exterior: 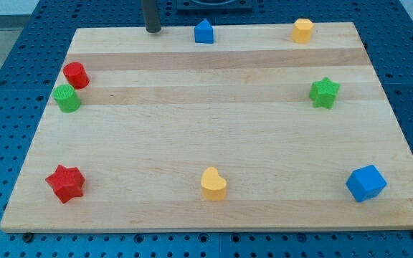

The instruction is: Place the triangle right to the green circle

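The green circle (67, 98) lies near the board's left edge, with a red circle (75, 74) touching it just above. The blue triangle-topped block (203, 31) sits at the view's top, middle. My tip (153, 30) rests on the board at the top edge, left of the blue block and well up and right of the green circle, touching no block.
A yellow hexagon (302, 30) sits at the top right. A green star (324, 92) lies at the right. A blue cube (366, 183) is at the bottom right, a yellow heart (213, 184) at bottom middle, a red star (65, 183) at bottom left.
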`<state>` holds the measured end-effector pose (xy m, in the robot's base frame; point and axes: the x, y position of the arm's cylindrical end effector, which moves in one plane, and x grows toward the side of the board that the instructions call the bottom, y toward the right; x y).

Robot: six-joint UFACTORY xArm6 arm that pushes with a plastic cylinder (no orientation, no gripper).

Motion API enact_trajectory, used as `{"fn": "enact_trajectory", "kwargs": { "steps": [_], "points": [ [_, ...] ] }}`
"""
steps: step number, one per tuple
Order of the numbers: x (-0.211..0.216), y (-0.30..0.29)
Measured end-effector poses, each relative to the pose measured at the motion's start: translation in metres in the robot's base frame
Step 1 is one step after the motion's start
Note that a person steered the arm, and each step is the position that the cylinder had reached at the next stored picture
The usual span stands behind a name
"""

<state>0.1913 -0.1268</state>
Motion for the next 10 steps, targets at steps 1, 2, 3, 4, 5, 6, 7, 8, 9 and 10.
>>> {"fn": "enact_trajectory", "kwargs": {
  "steps": [1,2,3,4,5,6,7,8,9,10],
  "points": [
    [0.001,0.027],
    [0.001,0.051],
    [0.001,0.072],
    [0.002,0.101],
    [0.001,0.134],
    [0.002,0.135],
    [0.001,0.131],
    [0.006,0.125],
    [0.016,0.127],
    [0.026,0.127]
  ]
}}
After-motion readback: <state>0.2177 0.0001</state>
